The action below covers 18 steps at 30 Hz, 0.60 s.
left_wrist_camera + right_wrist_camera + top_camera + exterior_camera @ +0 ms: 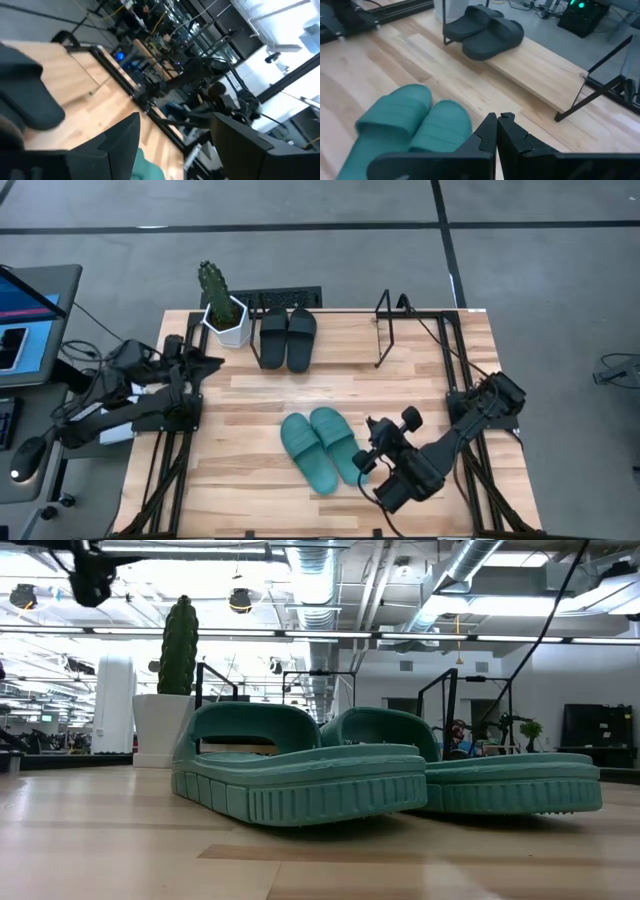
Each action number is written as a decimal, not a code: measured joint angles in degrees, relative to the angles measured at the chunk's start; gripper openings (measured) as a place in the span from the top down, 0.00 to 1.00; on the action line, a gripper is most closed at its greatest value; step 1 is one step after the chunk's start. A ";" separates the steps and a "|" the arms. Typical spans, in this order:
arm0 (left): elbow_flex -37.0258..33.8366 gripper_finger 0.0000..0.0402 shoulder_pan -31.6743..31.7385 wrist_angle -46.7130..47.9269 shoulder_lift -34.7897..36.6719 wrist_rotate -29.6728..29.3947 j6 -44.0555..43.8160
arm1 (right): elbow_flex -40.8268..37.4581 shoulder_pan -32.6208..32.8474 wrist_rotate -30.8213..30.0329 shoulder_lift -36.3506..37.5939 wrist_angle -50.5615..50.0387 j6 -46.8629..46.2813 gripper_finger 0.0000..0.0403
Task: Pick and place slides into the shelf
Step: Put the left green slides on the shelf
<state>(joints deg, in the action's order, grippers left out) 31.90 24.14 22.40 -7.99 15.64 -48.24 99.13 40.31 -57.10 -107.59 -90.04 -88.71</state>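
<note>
Two teal green slides [320,446] lie side by side, soles down, on the wooden table's middle, toward its near edge; they also show in the low view [300,775] and the right wrist view [415,120]. Two black slides [287,337] sit side by side at the left part of the black rod shelf [383,330] at the table's far side. My right gripper [366,462] is shut and empty, just right of the teal pair. My left gripper [205,365] is open and empty by the table's left edge.
A cactus in a white pot [224,308] stands at the far left, beside the black slides. The shelf's right part, up to its upright looped end [600,90], holds nothing. A screen [25,305] stands off the table's left side.
</note>
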 joint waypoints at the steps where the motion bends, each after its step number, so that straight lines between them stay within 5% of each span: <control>1: 0.00 0.43 -0.15 -1.17 -1.22 -0.31 0.95 | 0.00 0.23 -0.01 0.00 0.04 0.00 1.00; 10: 0.07 0.55 -11.18 -14.10 -18.31 -3.73 14.09 | 0.00 0.46 0.38 0.00 0.02 0.15 1.00; 18: 4.34 0.70 -25.02 -13.74 -32.12 -6.21 19.18 | 0.00 1.34 2.51 0.00 0.02 0.15 1.00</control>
<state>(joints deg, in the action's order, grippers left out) 36.24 -0.88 8.66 -40.11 9.42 -29.06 99.13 41.64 -54.59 -107.59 -90.02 -88.55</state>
